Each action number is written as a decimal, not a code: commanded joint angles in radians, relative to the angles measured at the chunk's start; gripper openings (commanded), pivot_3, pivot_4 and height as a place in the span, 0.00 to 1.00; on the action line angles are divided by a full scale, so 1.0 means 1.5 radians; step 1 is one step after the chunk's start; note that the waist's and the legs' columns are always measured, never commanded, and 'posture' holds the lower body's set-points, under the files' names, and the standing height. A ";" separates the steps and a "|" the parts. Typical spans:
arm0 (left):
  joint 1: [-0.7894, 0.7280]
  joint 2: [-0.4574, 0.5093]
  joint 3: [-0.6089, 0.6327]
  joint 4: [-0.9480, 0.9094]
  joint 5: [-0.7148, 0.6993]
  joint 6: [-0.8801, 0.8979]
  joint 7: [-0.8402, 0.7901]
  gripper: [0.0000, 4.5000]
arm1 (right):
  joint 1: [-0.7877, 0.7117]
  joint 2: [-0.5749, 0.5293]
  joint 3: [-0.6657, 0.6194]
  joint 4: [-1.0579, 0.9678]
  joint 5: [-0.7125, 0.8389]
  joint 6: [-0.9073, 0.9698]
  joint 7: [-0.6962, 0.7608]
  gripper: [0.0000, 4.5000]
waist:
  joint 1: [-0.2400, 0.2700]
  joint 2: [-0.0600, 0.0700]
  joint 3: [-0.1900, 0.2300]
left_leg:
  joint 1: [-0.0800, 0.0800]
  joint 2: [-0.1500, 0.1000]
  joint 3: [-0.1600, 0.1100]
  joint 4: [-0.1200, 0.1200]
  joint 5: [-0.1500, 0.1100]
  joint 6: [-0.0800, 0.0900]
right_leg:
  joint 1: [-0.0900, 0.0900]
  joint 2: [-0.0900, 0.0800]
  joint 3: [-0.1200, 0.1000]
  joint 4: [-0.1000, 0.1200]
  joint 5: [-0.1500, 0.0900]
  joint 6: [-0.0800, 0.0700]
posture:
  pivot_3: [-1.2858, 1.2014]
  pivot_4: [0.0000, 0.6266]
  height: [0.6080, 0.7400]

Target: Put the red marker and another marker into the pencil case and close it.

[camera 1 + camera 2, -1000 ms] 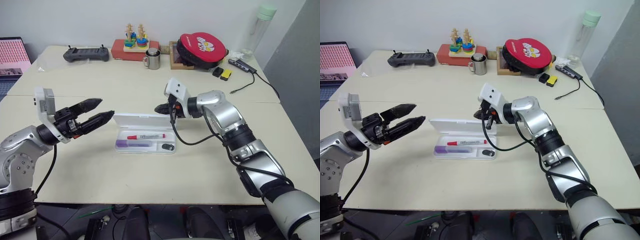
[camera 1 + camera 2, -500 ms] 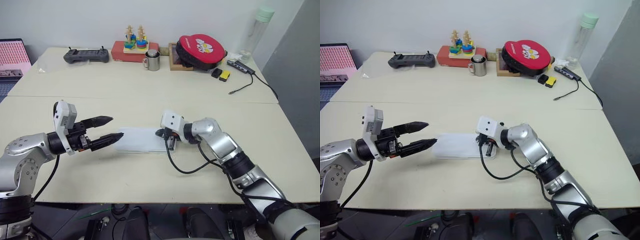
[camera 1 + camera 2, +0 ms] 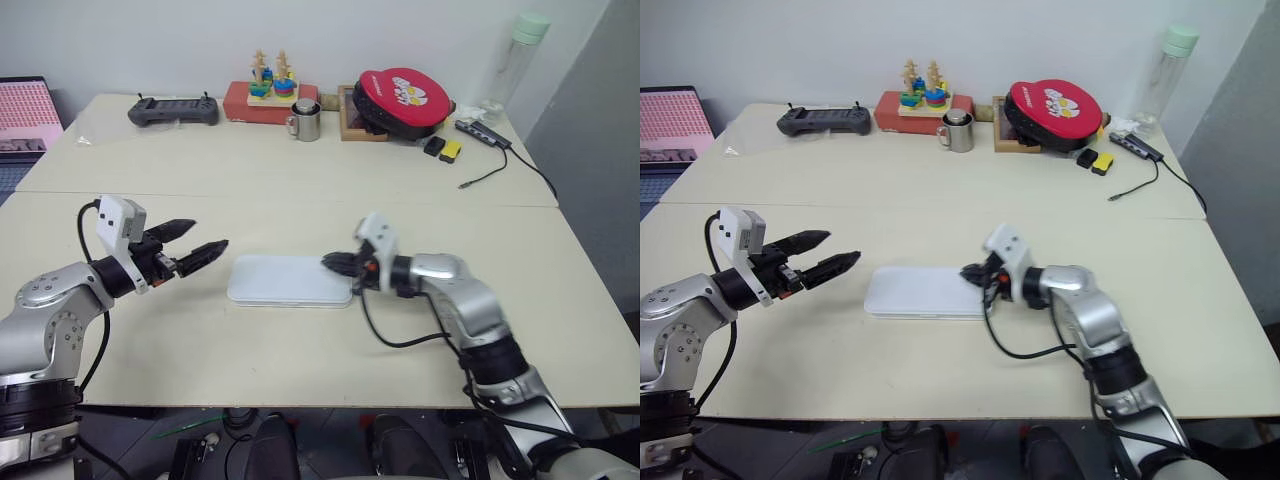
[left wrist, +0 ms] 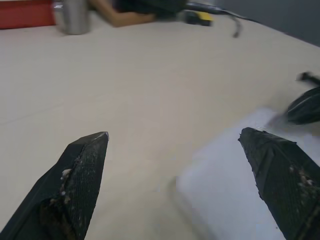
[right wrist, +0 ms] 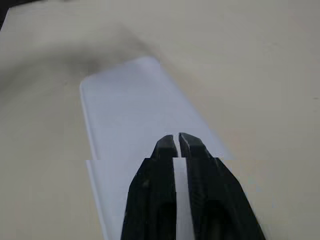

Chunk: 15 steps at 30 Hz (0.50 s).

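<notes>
Since the earlier frame, the lid of the pencil case (image 3: 290,281) is being shown folded down; the case is lying closed and flat near the counter's (image 3: 300,180) middle, with bare surface on all sides. One case is being counted, two claws. Left claw (image 3: 195,244) is being held spread, just off the case's left end. Right claw (image 3: 335,264) is being kept nearly pressed together at the right end; a thin slit is being shown in the right wrist view.

Silver arms, black cables, white wrist blocks, black jaws.
</notes>
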 commanded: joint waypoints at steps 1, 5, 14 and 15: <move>0.014 -0.001 0.024 0.015 0.038 -0.035 0.045 1.00 | 0.034 -0.025 -0.087 -0.071 0.049 0.015 -0.032 0.26 | 0.001 0.000 0.000 | 0.000 0.000 0.000 0.000 0.000 0.000 | 0.000 0.000 0.000 0.000 0.000 -0.001 | 0.52 0.24 1.00; 0.029 -0.002 0.051 0.037 0.037 -0.042 0.059 1.00 | 0.082 -0.074 -0.149 -0.094 0.054 0.026 -0.069 0.46 | 0.001 0.000 0.000 | -0.001 0.000 0.000 -0.001 0.000 0.000 | -0.002 0.000 0.000 0.000 0.000 -0.001 | 0.52 0.24 1.00; 0.023 0.006 0.070 0.065 0.046 -0.050 0.076 1.00 | 0.122 -0.134 -0.224 -0.089 0.082 0.029 -0.107 0.91 | -0.001 0.000 0.000 | -0.001 0.000 0.000 0.000 0.000 0.000 | -0.002 0.000 0.000 0.000 0.000 0.000 | 0.52 0.24 1.00; 0.016 0.006 0.074 0.070 0.043 -0.041 0.083 1.00 | 0.124 -0.136 -0.223 -0.091 0.086 0.029 -0.107 0.95 | -0.002 0.000 0.000 | -0.001 0.000 0.000 0.000 0.000 0.000 | -0.002 0.000 0.001 0.000 0.000 0.000 | 0.52 0.24 1.00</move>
